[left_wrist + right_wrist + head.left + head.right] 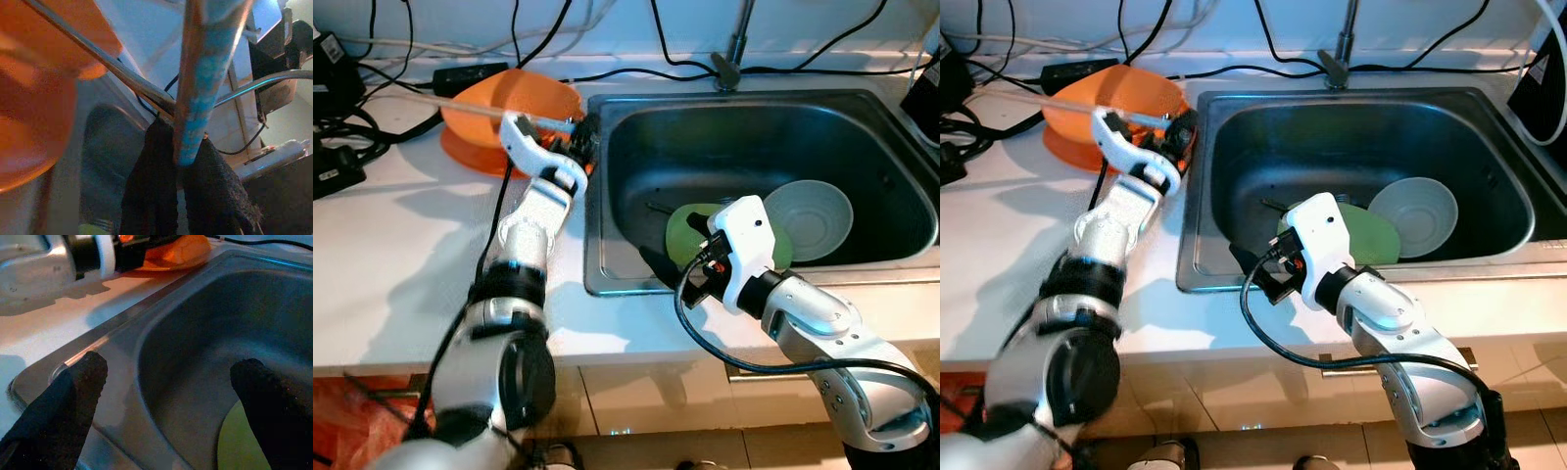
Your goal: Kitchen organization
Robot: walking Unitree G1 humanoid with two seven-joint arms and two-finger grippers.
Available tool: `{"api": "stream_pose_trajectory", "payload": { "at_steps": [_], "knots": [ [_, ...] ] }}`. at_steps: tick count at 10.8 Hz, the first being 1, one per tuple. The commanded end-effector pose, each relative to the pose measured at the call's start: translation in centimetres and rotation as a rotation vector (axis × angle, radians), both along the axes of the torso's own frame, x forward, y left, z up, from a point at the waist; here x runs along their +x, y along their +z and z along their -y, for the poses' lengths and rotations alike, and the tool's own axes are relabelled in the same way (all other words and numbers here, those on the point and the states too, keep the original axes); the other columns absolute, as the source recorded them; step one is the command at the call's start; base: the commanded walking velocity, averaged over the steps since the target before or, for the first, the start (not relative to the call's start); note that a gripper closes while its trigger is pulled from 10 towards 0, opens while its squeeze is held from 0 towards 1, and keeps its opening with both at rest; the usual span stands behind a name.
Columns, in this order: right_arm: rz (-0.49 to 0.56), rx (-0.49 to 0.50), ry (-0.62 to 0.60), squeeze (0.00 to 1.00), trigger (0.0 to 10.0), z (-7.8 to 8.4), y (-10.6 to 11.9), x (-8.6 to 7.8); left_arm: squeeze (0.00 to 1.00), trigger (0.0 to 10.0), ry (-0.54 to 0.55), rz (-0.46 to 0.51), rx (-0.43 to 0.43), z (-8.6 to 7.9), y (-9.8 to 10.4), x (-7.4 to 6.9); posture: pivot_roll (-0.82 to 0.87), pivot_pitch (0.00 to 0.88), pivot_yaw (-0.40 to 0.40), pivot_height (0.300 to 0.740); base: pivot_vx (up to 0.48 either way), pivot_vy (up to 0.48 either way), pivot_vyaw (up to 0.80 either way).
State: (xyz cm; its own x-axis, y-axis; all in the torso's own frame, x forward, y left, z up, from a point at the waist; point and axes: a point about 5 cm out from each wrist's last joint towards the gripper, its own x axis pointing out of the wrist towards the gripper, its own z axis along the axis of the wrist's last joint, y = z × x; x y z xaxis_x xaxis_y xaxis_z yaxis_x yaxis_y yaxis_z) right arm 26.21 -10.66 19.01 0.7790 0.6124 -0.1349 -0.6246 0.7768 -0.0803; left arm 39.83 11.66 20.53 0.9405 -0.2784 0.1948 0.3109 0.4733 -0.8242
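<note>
Counter (401, 264): white, running left of the steel basin and along its front edge.
Cables (372, 127): black, tangled at the counter's back left, more trailing along the wall.
Power adapters (333, 171): black blocks among those cables.
Faucet (732, 54): metal, rising behind the basin's rear rim.
Cabinet fronts (646, 392): pale, glossy, under the counter.

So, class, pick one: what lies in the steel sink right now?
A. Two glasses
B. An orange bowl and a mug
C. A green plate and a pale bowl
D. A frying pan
C: the sink holds a green plate with a pale bowl beside it, seen from the head views; the orange bowl sits on the counter.
</note>
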Motion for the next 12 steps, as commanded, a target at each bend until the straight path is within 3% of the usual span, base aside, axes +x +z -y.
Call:
{"api": "stream_pose_trajectory", "payload": {
  "at_steps": [1, 2, 5, 7, 10, 11, 12],
  "knots": [
    [0.015, -0.004, 0.000, 0.00, 10.0, 0.0, 0.2, 0.3, 0.00, 0.0, 0.026, 0.031, 0.052, -0.3, 0.5, -0.2, -0.06, 0.117, 0.050, 0.740, 0.000, 0.000, 0.00],
    [0.016, -0.003, 0.000, 0.00, 10.0, 0.0, 0.2, 0.4, 0.00, 0.0, 0.035, 0.037, 0.069, -0.4, 0.5, -0.5, -0.05, 0.110, 0.051, 0.740, 0.000, 0.000, 0.00],
    [0.033, 0.004, -0.007, 0.00, 10.0, -0.1, 0.4, 0.7, 0.00, 0.0, 0.075, 0.186, 0.322, -0.9, 1.3, -2.9, -0.04, 0.100, 0.052, 0.740, 0.000, 0.000, 0.00],
    [0.047, 0.019, -0.019, 0.00, 10.0, 0.0, 0.6, 1.2, 0.00, 0.0, 0.034, 0.289, 0.536, -0.8, 1.4, -4.2, -0.01, 0.089, 0.046, 0.740, 0.000, 0.000, 0.00],
    [0.078, 0.032, -0.059, 0.00, 10.0, 0.3, 0.9, 1.9, 0.00, 0.0, -0.187, 0.365, 0.744, -0.5, 1.5, -5.7, 0.00, 0.087, 0.043, 0.740, 0.000, 0.000, 0.00],
    [0.091, 0.037, -0.077, 0.00, 10.0, 0.5, 1.1, 2.1, 0.00, 0.0, -0.291, 0.394, 0.827, -0.7, 1.7, -6.1, 0.01, 0.086, 0.042, 0.740, 0.000, 0.000, 0.00],
    [0.120, 0.065, -0.099, 0.00, 10.0, 0.6, 1.6, 2.4, 0.00, 0.0, -0.479, 0.390, 0.937, -0.5, 1.1, -7.0, 0.01, 0.084, 0.041, 0.740, 0.000, 0.000, 0.00]
  ]
}}
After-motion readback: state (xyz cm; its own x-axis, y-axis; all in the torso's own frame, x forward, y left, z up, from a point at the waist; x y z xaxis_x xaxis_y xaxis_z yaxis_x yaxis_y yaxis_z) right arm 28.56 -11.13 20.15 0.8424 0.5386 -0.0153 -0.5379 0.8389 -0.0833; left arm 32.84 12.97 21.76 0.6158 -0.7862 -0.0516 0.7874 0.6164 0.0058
